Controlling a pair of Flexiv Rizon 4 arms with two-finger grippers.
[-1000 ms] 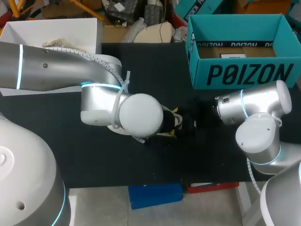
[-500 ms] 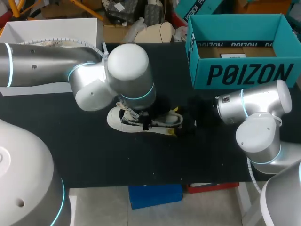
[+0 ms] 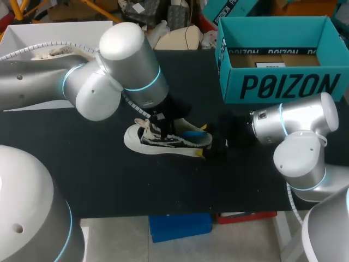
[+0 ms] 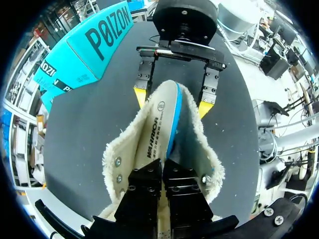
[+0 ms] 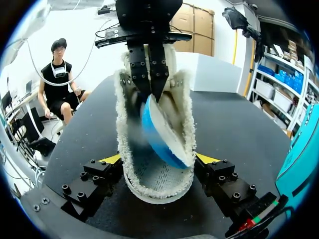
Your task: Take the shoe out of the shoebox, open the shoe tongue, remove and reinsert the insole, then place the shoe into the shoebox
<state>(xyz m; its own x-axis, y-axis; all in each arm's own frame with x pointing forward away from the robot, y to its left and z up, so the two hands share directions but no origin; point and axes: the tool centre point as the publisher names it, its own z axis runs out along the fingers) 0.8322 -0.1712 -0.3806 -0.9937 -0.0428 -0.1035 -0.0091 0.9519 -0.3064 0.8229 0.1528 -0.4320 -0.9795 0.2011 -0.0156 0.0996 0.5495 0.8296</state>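
Shoe [image 3: 163, 143] axis: parallel to tabletop [image 3: 109, 185] front edge.
Right hand [image 5: 158, 159]: clamped across shoe heel.
Left hand [image 4: 162, 163]: clamped on insole [image 4: 160, 124], above midfoot.

The left arm [image 3: 125, 71] and right arm [image 3: 297, 128] are smooth silver-grey tubes with rounded joint caps, each joint ringed by a glowing pale-blue band. A white cable [image 3: 132, 105] runs just behind the left pincer [image 4: 162, 167]. Both pincers are black and studded with small screws [image 4: 132, 188]. The right pincer [image 4: 172, 101] ends in yellow fingertips [image 4: 140, 94].

Toe of white frayed canvas shoe [image 4: 195, 149] visible beside left gripper [image 4: 162, 167], blue-edged white insole [image 4: 160, 124] front end lost in its pinch, teal cardboard shoebox [image 5: 299, 144] cropped beside right gripper [image 5: 158, 159].
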